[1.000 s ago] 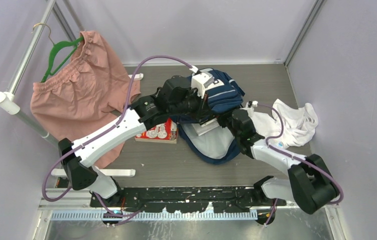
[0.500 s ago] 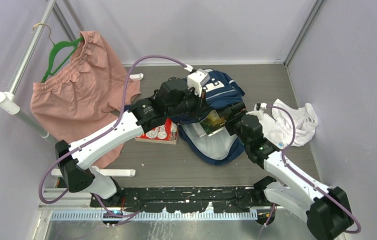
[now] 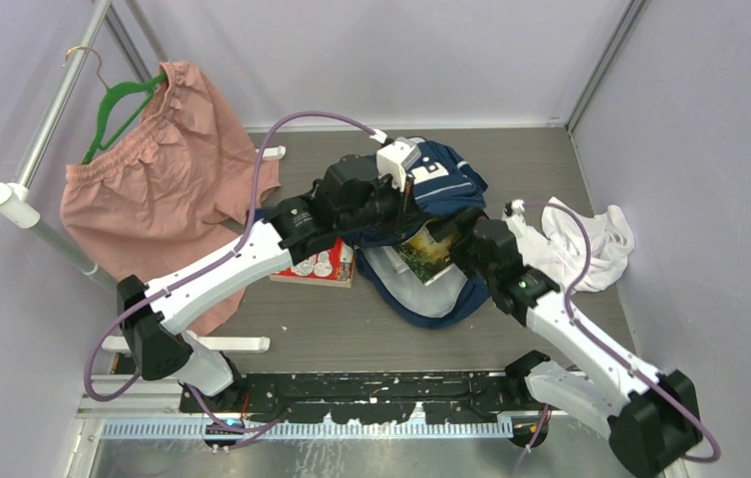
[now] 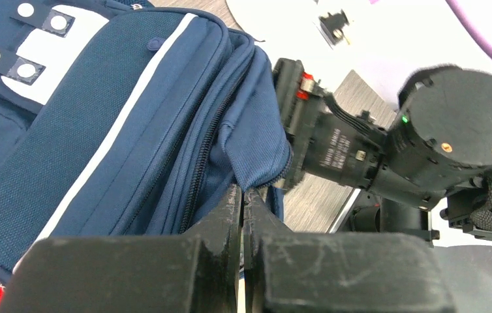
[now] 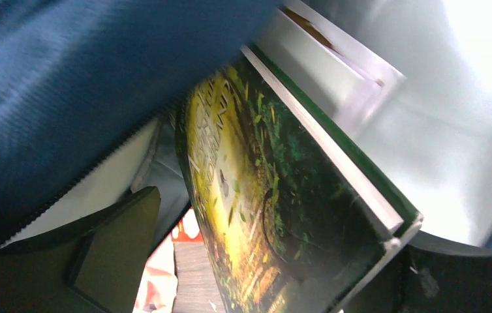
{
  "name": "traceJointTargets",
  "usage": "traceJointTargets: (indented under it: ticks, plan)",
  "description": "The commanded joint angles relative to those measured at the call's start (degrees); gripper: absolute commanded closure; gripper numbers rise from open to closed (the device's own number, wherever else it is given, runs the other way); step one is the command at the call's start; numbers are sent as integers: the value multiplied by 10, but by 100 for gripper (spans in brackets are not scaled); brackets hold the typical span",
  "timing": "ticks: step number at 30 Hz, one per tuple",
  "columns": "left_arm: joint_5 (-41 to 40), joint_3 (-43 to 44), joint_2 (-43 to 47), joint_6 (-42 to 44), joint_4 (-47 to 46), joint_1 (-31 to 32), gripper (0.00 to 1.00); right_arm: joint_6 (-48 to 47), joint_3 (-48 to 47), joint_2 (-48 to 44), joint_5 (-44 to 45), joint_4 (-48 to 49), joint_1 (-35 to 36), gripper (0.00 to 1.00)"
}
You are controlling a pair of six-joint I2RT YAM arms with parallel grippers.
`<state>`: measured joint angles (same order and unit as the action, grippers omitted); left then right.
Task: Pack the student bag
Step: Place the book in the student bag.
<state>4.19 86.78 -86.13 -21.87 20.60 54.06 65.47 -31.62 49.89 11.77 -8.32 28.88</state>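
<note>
The student bag (image 3: 451, 184) is a navy backpack lying open, its pale grey lining (image 3: 421, 294) showing. My left gripper (image 3: 406, 211) is shut on the bag's upper opening edge (image 4: 256, 163) and holds it up; its fingertips (image 4: 243, 193) pinch the blue fabric. A book with a green-and-yellow cover (image 3: 426, 251) lies tilted in the bag's mouth. My right gripper (image 3: 449, 239) is open around the book (image 5: 263, 195), with a gap between its left finger (image 5: 113, 241) and the cover. Another white book (image 5: 322, 59) lies deeper in, against the lining (image 5: 439, 130).
A red-and-white box (image 3: 314, 264) lies on the table left of the bag. Pink shorts on a green hanger (image 3: 162, 169) hang from a rack pole (image 3: 43, 129) at the left. A white cloth (image 3: 591, 244) is bunched at the right wall.
My right gripper, shut on the book a second ago, has opened, and the arm has drawn back a little. The book's green cover now shows. My left gripper still holds the bag's edge.
</note>
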Motion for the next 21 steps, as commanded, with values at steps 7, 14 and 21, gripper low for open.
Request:
traceJointTargets:
  ticks: [7,14,21]
  plan:
    - [20,-17,35,-25,-113,-12,100,-94,-120,72,-41,-107,-2,0]
    - [24,-26,31,-32,-115,-14,100,-138,-134,53,-59,-194,-2,0]
    - [24,-38,44,-34,-116,-19,100,-101,-61,-39,-77,-156,-2,7]
